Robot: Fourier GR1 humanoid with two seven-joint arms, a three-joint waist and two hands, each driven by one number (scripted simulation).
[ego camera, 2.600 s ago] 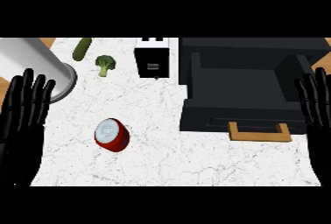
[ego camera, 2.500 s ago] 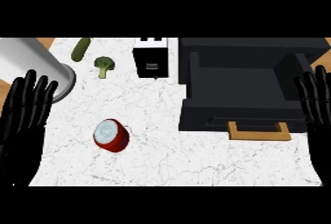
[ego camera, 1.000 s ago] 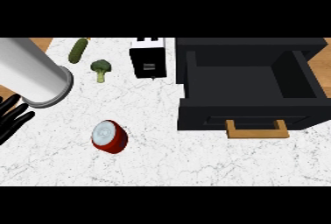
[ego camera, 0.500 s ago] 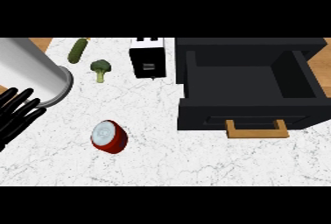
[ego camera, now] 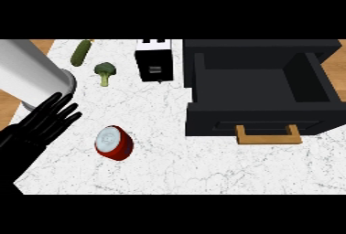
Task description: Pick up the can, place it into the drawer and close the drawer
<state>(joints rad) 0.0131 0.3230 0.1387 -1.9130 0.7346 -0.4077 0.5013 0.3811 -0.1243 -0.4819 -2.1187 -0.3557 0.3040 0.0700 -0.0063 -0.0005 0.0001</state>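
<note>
Since approx. half a sec ago, left hand (ego camera: pixel 42 125) has advanced from the left edge toward mid-frame, fingers straight, holding nothing. Right hand is out of frame. Can (ego camera: pixel 113 142) stands upright, lower left, just right of the hand, untouched. Drawer (ego camera: pixel 260 87) stands open, upper right. Judgement: approach phase, grasp not yet made.

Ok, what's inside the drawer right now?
The drawer stands open and its visible floor is bare, dark and holds nothing. The near strip behind its front panel is hidden. The can still stands on the counter.
</note>
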